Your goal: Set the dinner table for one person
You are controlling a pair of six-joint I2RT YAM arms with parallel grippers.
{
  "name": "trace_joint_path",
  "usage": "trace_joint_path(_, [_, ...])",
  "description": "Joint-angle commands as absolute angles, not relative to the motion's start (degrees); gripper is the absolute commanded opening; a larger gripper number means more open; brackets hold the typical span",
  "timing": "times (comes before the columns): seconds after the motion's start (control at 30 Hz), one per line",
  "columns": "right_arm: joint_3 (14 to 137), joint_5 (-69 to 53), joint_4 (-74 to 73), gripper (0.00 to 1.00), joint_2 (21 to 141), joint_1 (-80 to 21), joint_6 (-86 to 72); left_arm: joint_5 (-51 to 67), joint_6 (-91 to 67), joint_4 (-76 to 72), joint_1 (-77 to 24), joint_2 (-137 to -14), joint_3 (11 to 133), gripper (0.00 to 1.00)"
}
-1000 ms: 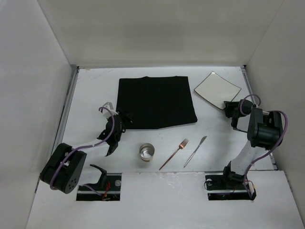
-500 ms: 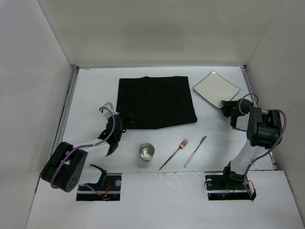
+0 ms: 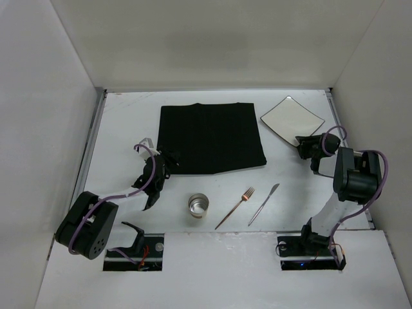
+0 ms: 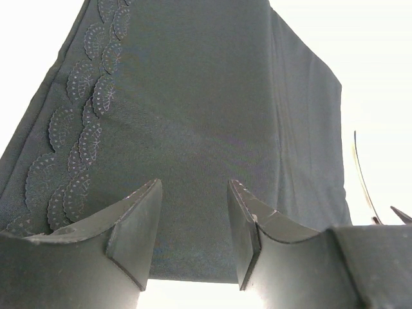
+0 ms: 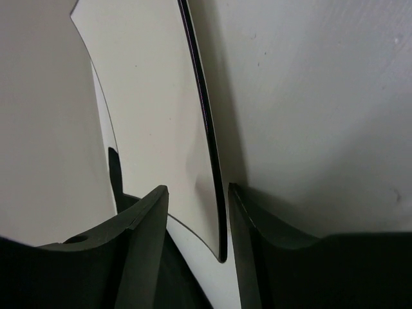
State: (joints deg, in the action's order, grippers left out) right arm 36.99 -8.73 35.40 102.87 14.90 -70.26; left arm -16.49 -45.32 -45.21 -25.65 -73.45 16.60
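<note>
Overhead view of a white bench (image 3: 122,129) walled in white on the left, far and right sides. It carries everything in the scene and runs from the arm bases to the far wall. A black cloth mat (image 3: 211,138) lies flat at its middle. To the mat's right, near the far right corner, sits a white square plate (image 3: 291,119), turned like a diamond.

The right gripper (image 3: 302,144) is at the plate's near corner. Its wrist view shows the two jaws apart with the plate's thin dark rim between them (closer to the right-hand jaw). Whether they press on the rim or only straddle it cannot be told. The left gripper (image 3: 166,159) hovers at the mat's near left corner, jaws partly open and holding nothing. A metal cup (image 3: 199,206), a copper-coloured fork (image 3: 237,207) and a knife (image 3: 264,203) lie in a row near the arm bases, apart from the mat.

Likely risks:
- Any hold would be on one corner of a thin, smooth plate, so on lifting it may pivot, sag or slip out and drop onto the bench.
- If the plate is dragged instead, its leading edge could catch the mat's right edge and ruck the cloth.
- The left gripper is close enough to the mat to snag or shift it.
- A plate set off centre would crowd the cutlery.
</note>
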Motion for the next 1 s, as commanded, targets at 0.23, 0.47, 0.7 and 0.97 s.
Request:
trace_joint_path(0.23, [35.5, -1.9, 20.7, 0.51, 96.9, 12.7, -63.0, -16.4, -45.4, -48.9, -26.1, -74.7, 17.7, 0.43])
trace_joint_path(0.47, [36.5, -1.6, 19.2, 0.54, 97.2, 12.1, -62.1, -16.4, -45.4, -49.0, -26.2, -75.5, 18.0, 0.43])
trace_joint_path(0.7, [38.5, -2.5, 18.2, 0.39, 97.5, 11.4, -62.1, -15.7, -46.0, -50.1, -26.5, -76.1, 18.0, 0.43])
trace_joint_path(0.97, [41.8, 1.2, 18.0, 0.46, 100.8, 11.0, -64.9, -15.7, -46.1, -50.1, -25.7, -75.4, 17.4, 0.43])
